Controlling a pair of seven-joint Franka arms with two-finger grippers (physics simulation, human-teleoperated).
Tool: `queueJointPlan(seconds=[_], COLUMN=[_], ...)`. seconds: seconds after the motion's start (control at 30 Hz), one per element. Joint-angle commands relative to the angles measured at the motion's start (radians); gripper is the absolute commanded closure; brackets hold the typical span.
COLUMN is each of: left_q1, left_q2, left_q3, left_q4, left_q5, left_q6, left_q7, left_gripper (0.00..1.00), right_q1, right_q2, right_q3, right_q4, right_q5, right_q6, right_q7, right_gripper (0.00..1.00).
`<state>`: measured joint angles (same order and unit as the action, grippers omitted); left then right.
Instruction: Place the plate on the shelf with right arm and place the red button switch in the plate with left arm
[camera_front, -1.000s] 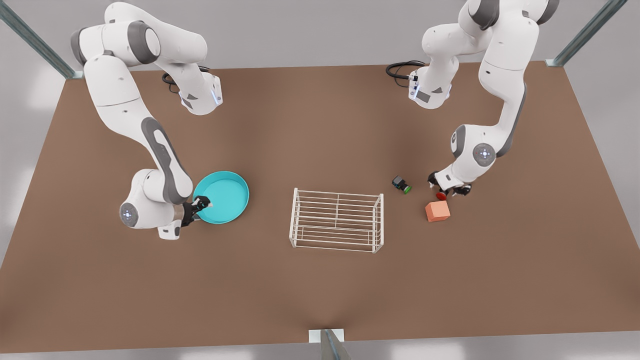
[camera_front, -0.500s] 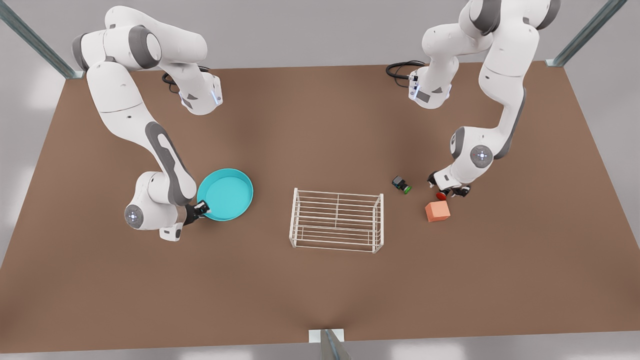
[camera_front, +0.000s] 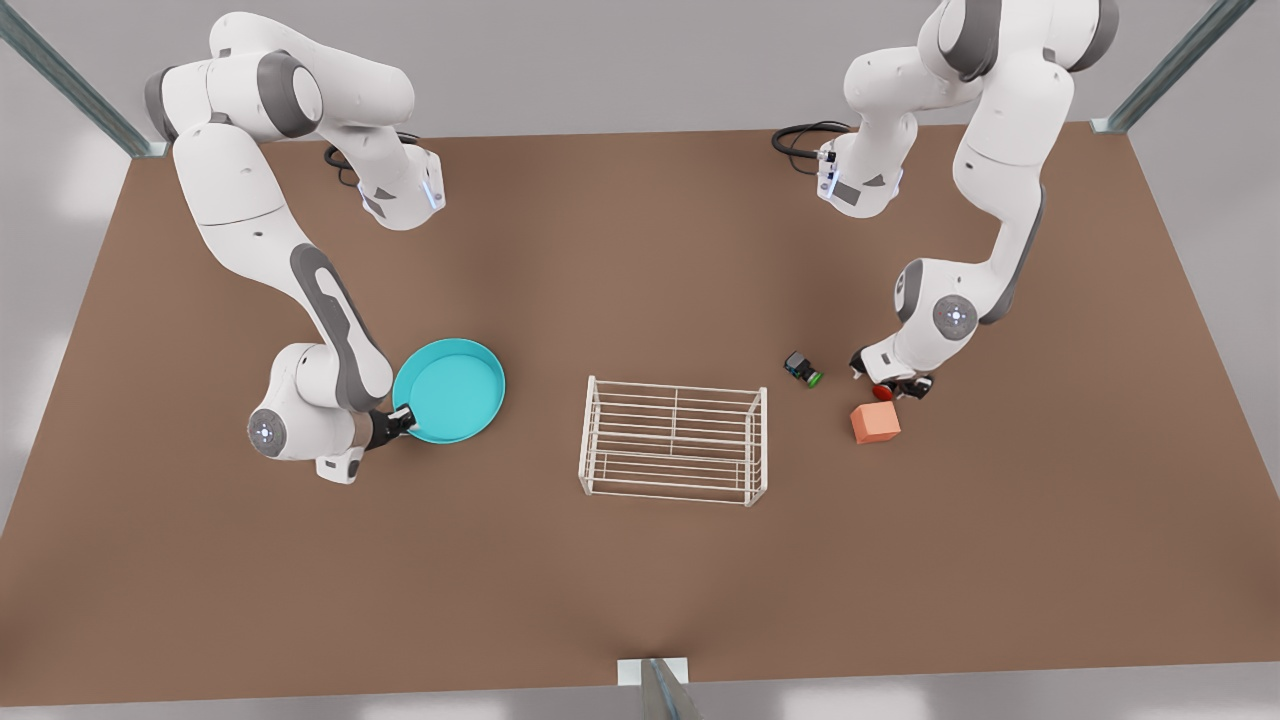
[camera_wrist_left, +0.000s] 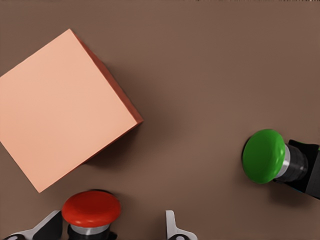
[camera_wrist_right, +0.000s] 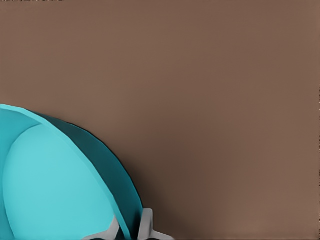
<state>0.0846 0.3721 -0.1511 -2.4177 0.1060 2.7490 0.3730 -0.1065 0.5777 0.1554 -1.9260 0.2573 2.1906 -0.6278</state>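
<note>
Currently the right gripper is clamped on the rim of the round turquoise plate, at the front view's left, well apart from the white wire shelf. Across the brown table, the left gripper straddles the red button switch without closing on it, beside a salmon-orange cube and a green-capped switch.
</note>
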Motion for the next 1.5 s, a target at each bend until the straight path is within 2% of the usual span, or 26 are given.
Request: queueJointPlan(seconds=[0.0, 0.27, 0.5, 0.53, 0.7, 0.93, 1.1, 1.3, 1.37, 1.43, 1.47], left_q1=[0.000, -0.002, 0.007, 0.007, 0.007, 0.027, 0.027, 0.027, 0.027, 0.027, 0.027], left_q2=[0.005, 0.010, 0.011, 0.011, 0.011, -0.001, 0.002, -0.001, 0.002, 0.004, 0.004], left_q3=[-0.001, -0.004, -0.004, -0.004, -0.002, -0.001, -0.001, -0.001, -0.002, -0.001, -0.002], left_q4=[0.002, 0.022, 0.023, 0.025, 0.023, 0.009, 0.008, 0.009, 0.009, 0.011, 0.011], left_q5=[0.000, -0.005, 0.006, 0.006, 0.006, 0.021, 0.021, 0.021, 0.021, 0.021, 0.021], left_q6=[0.006, 0.001, -0.002, -0.002, -0.002, -0.002, 0.001, -0.003, -0.003, -0.003, -0.003], left_q7=[-0.002, -0.006, 0.007, 0.007, 0.007, 0.027, 0.027, 0.029, 0.029, 0.027, 0.027], left_gripper=[0.00, 0.00, 0.00, 0.00, 0.00, 0.00, 0.00, 0.22, 0.24, 0.28, 0.29], right_q1=[-0.001, -0.001, 0.001, -0.001, -0.002, -0.004, -0.004, -0.002, 0.002, 0.014, 0.059], right_q2=[-0.001, -0.007, -0.079, -0.079, -0.081, -0.156, -0.213, -0.271, -0.269, -0.265, -0.257], right_q3=[0.000, 0.000, 0.007, 0.009, 0.012, 0.018, 0.058, 0.151, 0.177, 0.246, 0.247], right_q4=[0.001, 0.009, 0.013, 0.013, 0.024, 0.062, 0.065, 0.125, 0.151, 0.199, 0.228], right_q5=[0.000, 0.002, 0.005, 0.011, 0.014, 0.045, 0.141, 0.289, 0.341, 0.339, 0.338], right_q6=[0.000, -0.014, -0.048, -0.049, -0.051, -0.121, -0.161, -0.230, -0.229, -0.215, -0.212], right_q7=[0.040, 0.042, 0.030, 0.019, 0.020, -0.021, -0.032, 0.022, 0.069, 0.203, 0.247], right_gripper=[0.71, 0.74, 0.74, 0.78, 0.82, 0.82, 0.82, 0.83, 0.83, 0.83, 0.83])
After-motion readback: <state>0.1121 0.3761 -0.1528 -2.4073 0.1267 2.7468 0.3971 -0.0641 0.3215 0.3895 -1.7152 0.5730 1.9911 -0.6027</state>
